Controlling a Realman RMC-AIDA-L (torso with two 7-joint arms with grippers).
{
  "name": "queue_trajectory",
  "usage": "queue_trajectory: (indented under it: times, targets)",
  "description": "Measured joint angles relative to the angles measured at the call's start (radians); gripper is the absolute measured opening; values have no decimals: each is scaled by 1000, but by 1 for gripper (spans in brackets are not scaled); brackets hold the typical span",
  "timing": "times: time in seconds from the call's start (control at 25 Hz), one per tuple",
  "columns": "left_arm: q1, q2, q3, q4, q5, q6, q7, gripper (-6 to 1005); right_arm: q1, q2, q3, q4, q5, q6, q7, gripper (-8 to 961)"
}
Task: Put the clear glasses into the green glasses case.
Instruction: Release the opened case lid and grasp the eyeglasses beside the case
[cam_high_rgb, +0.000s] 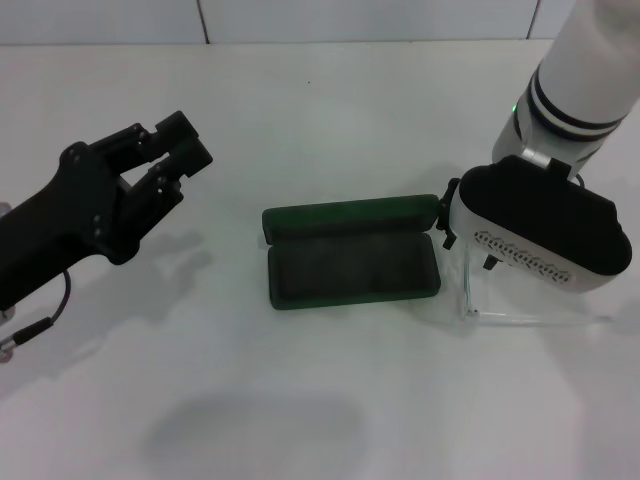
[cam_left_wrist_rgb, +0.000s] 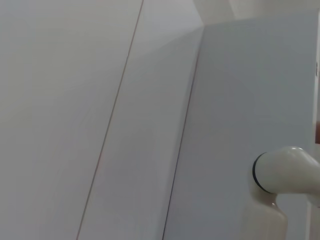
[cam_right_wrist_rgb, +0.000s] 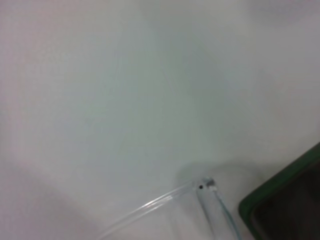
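The green glasses case (cam_high_rgb: 352, 268) lies open mid-table, dark lining up and lid (cam_high_rgb: 350, 216) folded back on the far side. The clear glasses (cam_high_rgb: 500, 316) lie on the table just right of the case, mostly under my right arm's white wrist housing (cam_high_rgb: 535, 225). My right gripper sits low over them, its fingers mostly hidden. In the right wrist view a clear temple arm and hinge of the glasses (cam_right_wrist_rgb: 202, 186) lie beside a corner of the case (cam_right_wrist_rgb: 285, 202). My left gripper (cam_high_rgb: 188, 142) hangs above the table's left side, black fingers partly open and holding nothing.
The white table (cam_high_rgb: 330, 400) ends at a tiled wall (cam_high_rgb: 300, 20) at the back. The left wrist view shows only wall panels and a white robot joint (cam_left_wrist_rgb: 282, 172).
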Motion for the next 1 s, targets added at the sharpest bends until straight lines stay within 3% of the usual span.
queue_trajectory:
  times: [0.32, 1.0]
  targets:
    - [4, 0, 1, -2, 3, 5, 12, 276, 1, 0, -3, 15, 0, 6, 0, 451]
    - [16, -2, 0, -13, -4, 8, 13, 276, -9, 0, -39, 15, -7, 9, 47, 199]
